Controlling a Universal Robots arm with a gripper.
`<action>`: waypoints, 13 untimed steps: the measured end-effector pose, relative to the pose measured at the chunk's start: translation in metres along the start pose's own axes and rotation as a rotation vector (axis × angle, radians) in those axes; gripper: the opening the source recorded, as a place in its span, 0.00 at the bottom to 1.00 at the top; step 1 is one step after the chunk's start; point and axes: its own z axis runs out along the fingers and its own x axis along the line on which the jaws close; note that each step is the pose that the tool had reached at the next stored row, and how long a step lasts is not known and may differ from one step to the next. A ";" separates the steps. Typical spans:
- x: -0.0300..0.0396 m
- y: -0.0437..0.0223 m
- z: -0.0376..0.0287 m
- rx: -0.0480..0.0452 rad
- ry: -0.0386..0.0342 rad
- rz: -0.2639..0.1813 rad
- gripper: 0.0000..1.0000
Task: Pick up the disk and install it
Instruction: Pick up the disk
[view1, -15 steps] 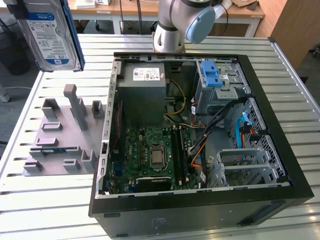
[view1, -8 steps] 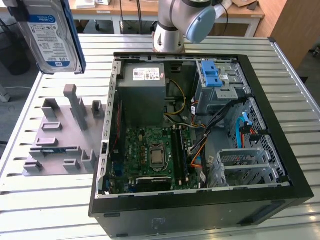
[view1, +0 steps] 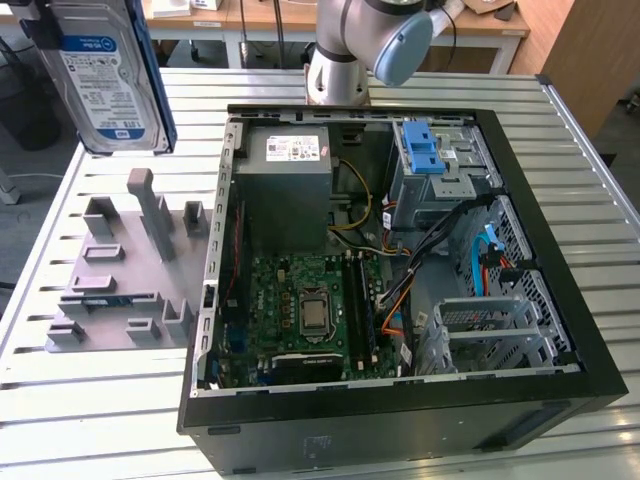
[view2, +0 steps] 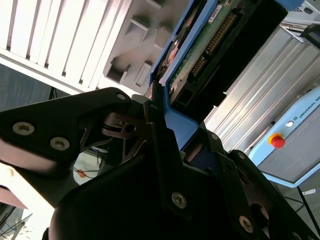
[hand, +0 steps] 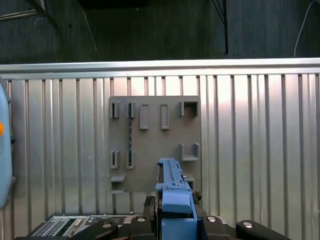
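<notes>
the disk (view1: 108, 75) hangs upright in the air at the exterior view's left, white-and-blue label facing out, over the grey holder plate (view1: 120, 270) on the slatted table (view1: 90, 430). in the second wrist view the gripper (view2: 175, 122) is clamped on its blue frame. beside the plate sits the open computer case (view1: 400, 405), a white sticker on its power supply (view1: 285, 190)

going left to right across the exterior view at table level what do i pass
grey fixture plate → power-supply box → blue latch piece → metal drive cage. I leave out the disk, which is up in the air over the plate and overlaps it.
</notes>
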 end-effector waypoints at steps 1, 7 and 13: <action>0.0008 -0.0014 0.0000 -0.0002 0.0000 0.000 0.36; 0.0052 -0.0115 0.0000 -0.0008 0.0001 0.000 0.36; 0.0076 -0.0215 0.0001 -0.0013 0.0000 0.000 0.36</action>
